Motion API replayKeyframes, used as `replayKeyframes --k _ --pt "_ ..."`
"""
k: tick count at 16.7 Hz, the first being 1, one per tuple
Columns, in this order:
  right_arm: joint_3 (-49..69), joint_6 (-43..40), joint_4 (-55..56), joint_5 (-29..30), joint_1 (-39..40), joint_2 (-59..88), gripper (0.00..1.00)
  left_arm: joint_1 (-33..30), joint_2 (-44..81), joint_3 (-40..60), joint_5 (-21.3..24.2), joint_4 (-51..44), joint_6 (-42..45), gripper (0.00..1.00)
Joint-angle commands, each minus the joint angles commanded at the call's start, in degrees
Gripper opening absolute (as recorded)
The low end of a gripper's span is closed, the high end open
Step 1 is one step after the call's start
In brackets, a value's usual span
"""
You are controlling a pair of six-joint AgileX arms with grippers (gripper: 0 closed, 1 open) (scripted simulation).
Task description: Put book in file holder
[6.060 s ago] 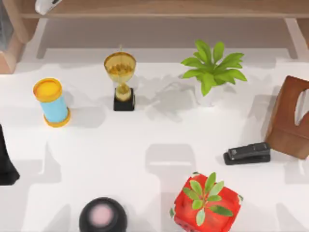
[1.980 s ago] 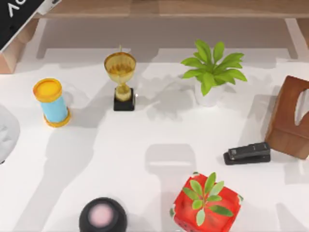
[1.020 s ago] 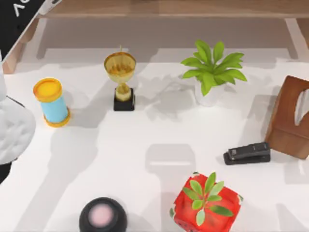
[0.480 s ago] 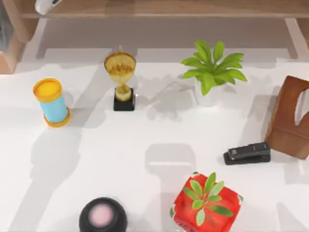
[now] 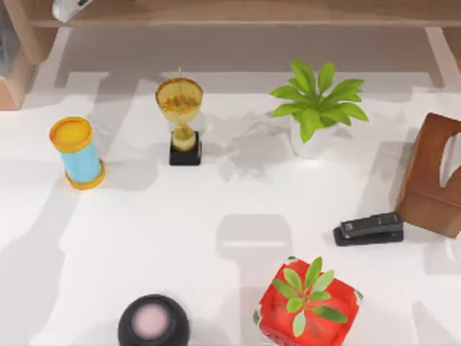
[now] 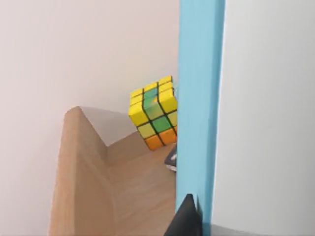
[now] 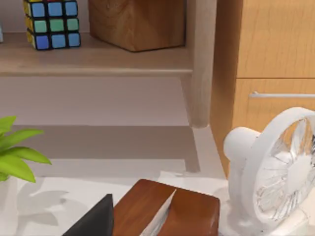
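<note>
Wooden file holder (image 6: 88, 182) (matt finish)

A white counter (image 5: 180, 238) carries soft grey shadows. Along its far edge runs a light wooden shelf (image 5: 238, 13) on wooden posts. In the right wrist view, a wooden cabinet (image 7: 275, 59) stands beside the shelf.
</note>
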Motion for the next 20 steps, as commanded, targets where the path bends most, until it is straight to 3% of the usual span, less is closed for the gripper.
replayKeyframes --k 6,12,16,20 --pt "0.0 0.0 0.0 0.0 0.0 0.0 1.0 13.54 -13.9 -27.31 14.17 1.64 19.42 0.0" --pt "0.0 0.0 0.0 0.0 0.0 0.0 1.0 27.83 -13.08 -50.8 25.04 12.7 39.84 0.0" --pt "0.0 0.0 0.0 0.0 0.0 0.0 1.0 36.51 -6.15 -59.05 29.75 26.35 52.26 0.0" --pt "0.0 0.0 0.0 0.0 0.0 0.0 1.0 42.32 3.04 -60.26 32.97 42.99 62.31 0.0"
